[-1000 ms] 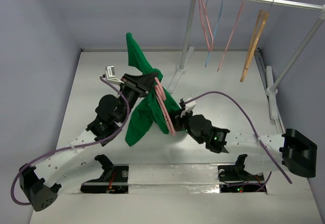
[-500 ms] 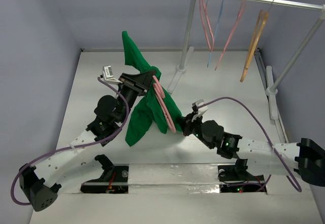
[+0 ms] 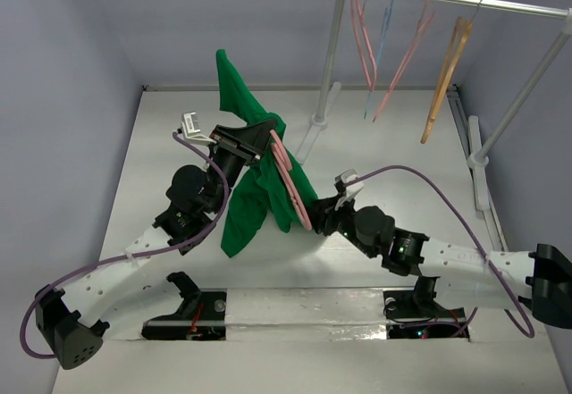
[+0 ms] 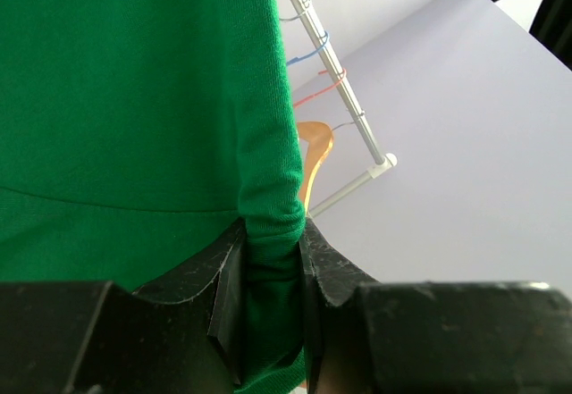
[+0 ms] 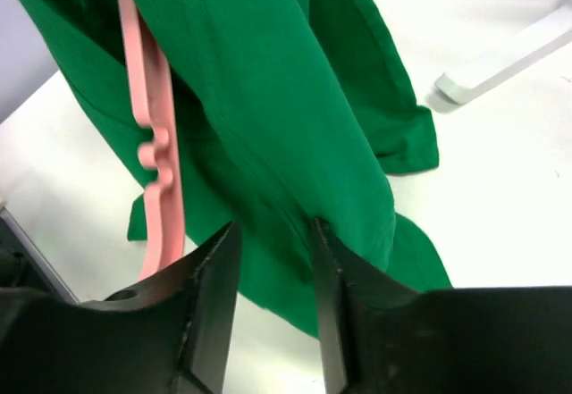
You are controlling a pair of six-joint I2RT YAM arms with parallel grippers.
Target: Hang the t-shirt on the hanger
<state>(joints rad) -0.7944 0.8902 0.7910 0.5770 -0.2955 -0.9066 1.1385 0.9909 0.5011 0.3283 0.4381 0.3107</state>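
Left tool (image 4: 268, 269): I'm clamped on the t-shirt (image 3: 243, 211), holding it up over the table's (image 3: 402, 153) middle.
Right tool (image 5: 271, 260): jaws apart, green cloth between them.
Hanger (image 5: 150, 99): lying against the shirt.

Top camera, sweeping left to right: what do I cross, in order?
Left arm → t-shirt, with the hanger lying on its right part → right end effector → thin pink hanger → blue hanger → second thin pink hanger → wooden hanger.
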